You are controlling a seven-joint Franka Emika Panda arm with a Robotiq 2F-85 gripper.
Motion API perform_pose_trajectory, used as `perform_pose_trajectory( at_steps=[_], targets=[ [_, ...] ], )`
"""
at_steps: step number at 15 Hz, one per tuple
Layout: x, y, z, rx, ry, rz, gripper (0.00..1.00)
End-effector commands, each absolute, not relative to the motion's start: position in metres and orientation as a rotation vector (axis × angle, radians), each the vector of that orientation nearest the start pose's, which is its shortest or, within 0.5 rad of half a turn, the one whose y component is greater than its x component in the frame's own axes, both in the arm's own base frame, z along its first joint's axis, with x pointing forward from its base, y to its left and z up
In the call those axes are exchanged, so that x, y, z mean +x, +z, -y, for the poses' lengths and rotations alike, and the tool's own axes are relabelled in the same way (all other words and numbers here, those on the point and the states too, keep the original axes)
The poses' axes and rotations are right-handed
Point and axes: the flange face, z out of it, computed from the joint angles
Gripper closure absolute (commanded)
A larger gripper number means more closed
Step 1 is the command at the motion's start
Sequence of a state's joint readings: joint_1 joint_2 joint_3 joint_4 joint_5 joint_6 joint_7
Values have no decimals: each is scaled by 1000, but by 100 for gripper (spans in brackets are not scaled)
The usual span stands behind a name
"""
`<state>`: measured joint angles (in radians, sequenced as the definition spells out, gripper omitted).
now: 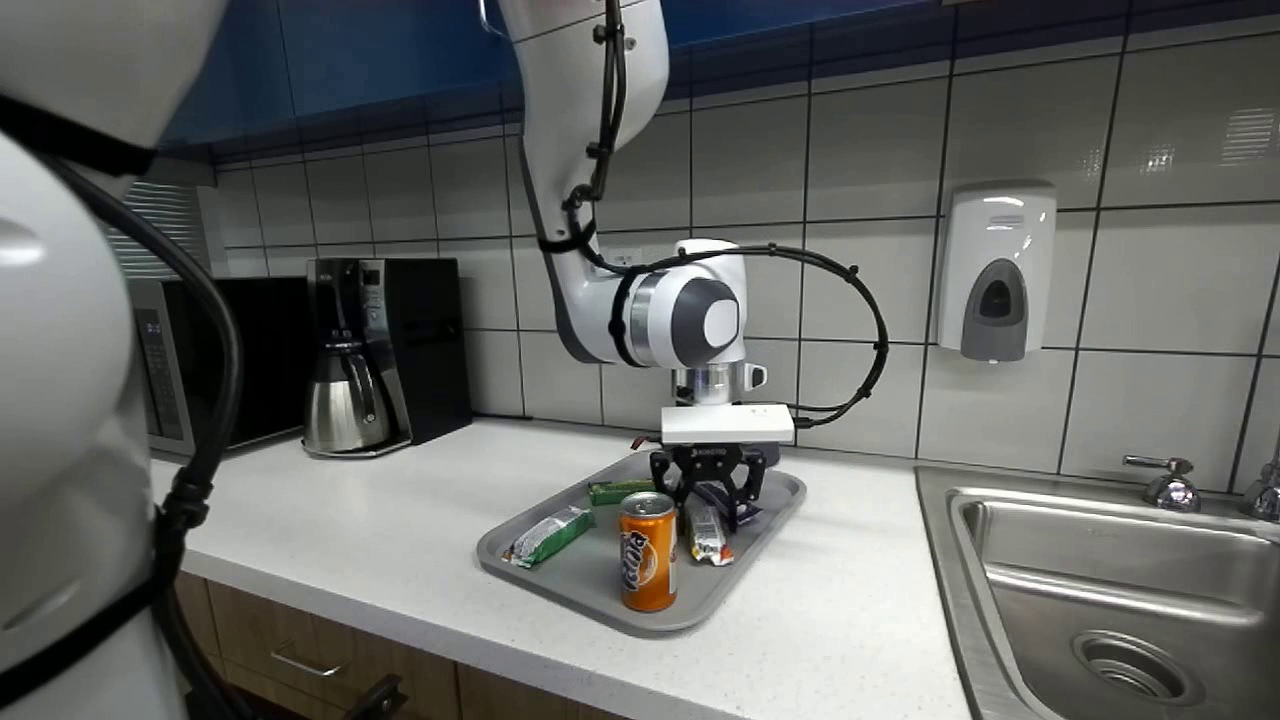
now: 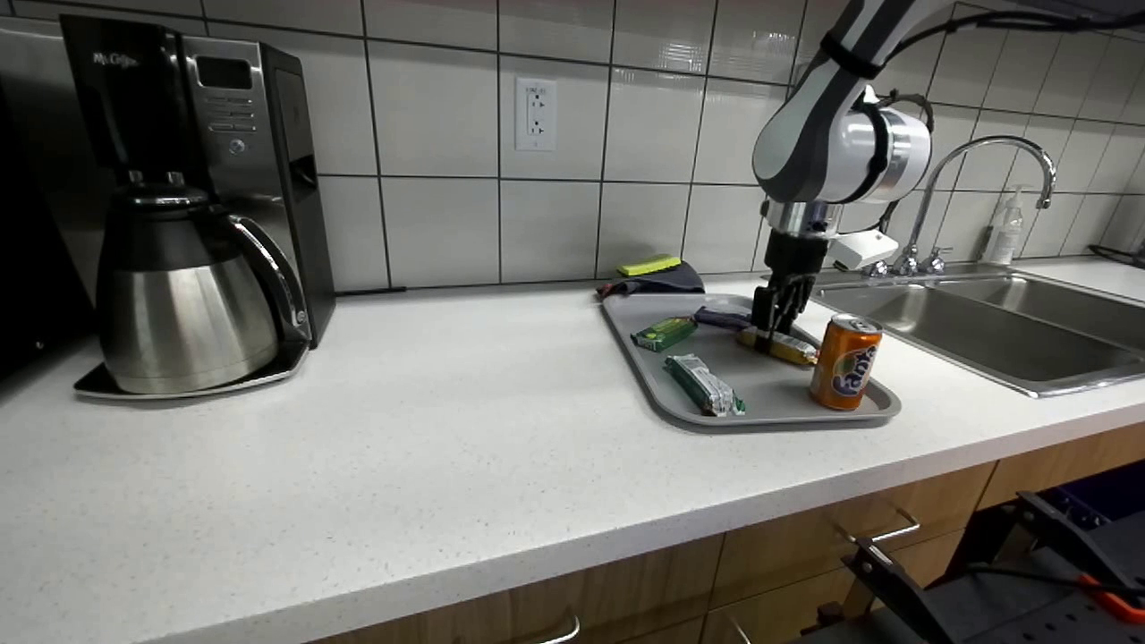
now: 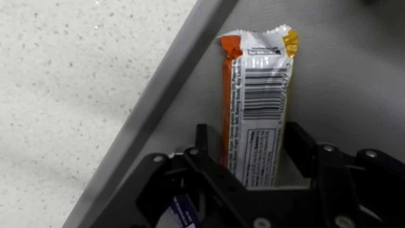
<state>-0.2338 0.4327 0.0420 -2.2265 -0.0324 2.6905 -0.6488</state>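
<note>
On a white, speckled table [image 2: 402,465], a shallow grey tray [image 2: 776,394] with a raised rim and rounded corners is set. Within the tray, near one straight side, an orange-and-white wrapped bar [image 3: 262,88] is laid flat; its glossy film is printed with a barcode and crimped along the end. The bar is straddled by the black gripper [image 3: 247,136], whose fingers are spread apart: at the orange edge a gap is seen, while contact at the opposite edge cannot be told. Also held in the tray are a green wrapped bar [image 2: 664,334], a green-and-silver wrapped bar [image 2: 704,385], a dark purple wrapper [image 2: 723,317] and, stood upright near a corner, a cylindrical orange Fanta can [image 2: 845,362]. Just outside the rim, toward the tiled wall [image 2: 550,228], a bright yellow sponge [image 2: 650,265] is rested on a dark, folded cloth [image 2: 657,282]. To one side, a rounded carafe [image 2: 183,322] of brushed steel is seated in a boxy black-and-steel coffee maker [image 2: 250,170]; what the carafe holds is hidden. On the opposite side, a smooth steel sink [image 1: 1120,600] is set into the table.
</note>
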Motion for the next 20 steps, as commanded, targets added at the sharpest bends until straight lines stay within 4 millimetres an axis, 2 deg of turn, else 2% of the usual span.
perform_pose_trajectory(
  at_steps=[1,8,14,20],
  targets=[
    [538,195,110,-3047,-42,800,2],
    [515,226,123,-3077,-110,768,0],
    [477,253,135,-3108,-159,684,0],
    [449,291,152,-3119,-260,549,0]
  ],
)
